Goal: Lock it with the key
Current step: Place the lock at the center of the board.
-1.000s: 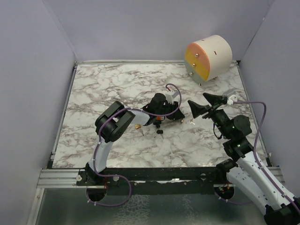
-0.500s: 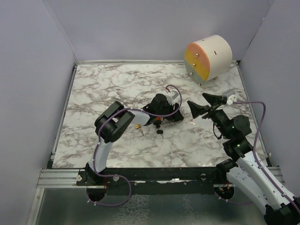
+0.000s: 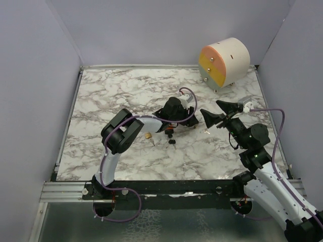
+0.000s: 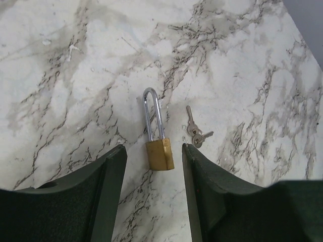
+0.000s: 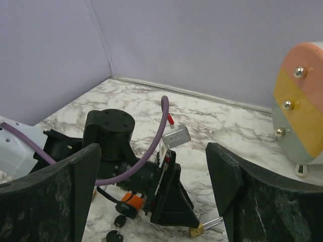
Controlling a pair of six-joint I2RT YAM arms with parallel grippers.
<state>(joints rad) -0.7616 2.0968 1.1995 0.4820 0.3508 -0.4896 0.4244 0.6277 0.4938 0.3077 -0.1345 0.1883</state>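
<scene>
From the left wrist camera I can see the brass padlock with the long silver shackle (image 4: 160,153) lying flat on the white marble tabletop (image 4: 75,60). Its body is towards me and its shackle points away. It sits right between the two fingers of the left end effector (image 4: 154,147), which is partly open and grips nothing; neither finger touches the lock. Just beside the padlock, on its right, lies the pair of small silver keys (image 4: 194,134), apart from the lock and not in its keyway.

The right end effector (image 5: 153,147) is wide open and also empty. It is held above the tabletop and faces the left one from close by. Through its camera I catch the brass body peeking out under the left fingertips.

So I judge the job barely begun. No key is picked up, none is in the lock, and the lock itself is not held. What is left, as I read it, is to steady the padlock with one arm, lift a key with the other, seat it and turn.

I cannot really tell whether the shackle is pressed home. Both legs seem to reach the body, but the view is too small to be sure. The left arm looks placed to close on the lock first.
</scene>
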